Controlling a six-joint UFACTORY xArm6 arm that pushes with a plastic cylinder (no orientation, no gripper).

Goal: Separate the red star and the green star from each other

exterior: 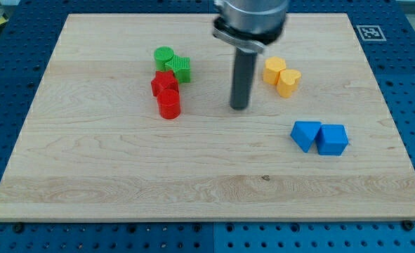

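Observation:
A green star [180, 69] lies at the upper left-middle of the wooden board [123, 176], touching a green round block [163, 57] to its left. A red star [163, 83] sits just below, touching the green star. A red round block [169, 103] touches the red star from below. My tip [239, 107] rests on the board to the right of this cluster, about a hundred pixels from the red blocks and apart from all blocks.
Two yellow blocks [281, 75] sit together right of the rod. Two blue blocks [320, 136] sit together at the lower right. The board lies on a blue perforated table [3, 84]; a fiducial marker [368, 31] is at its top right corner.

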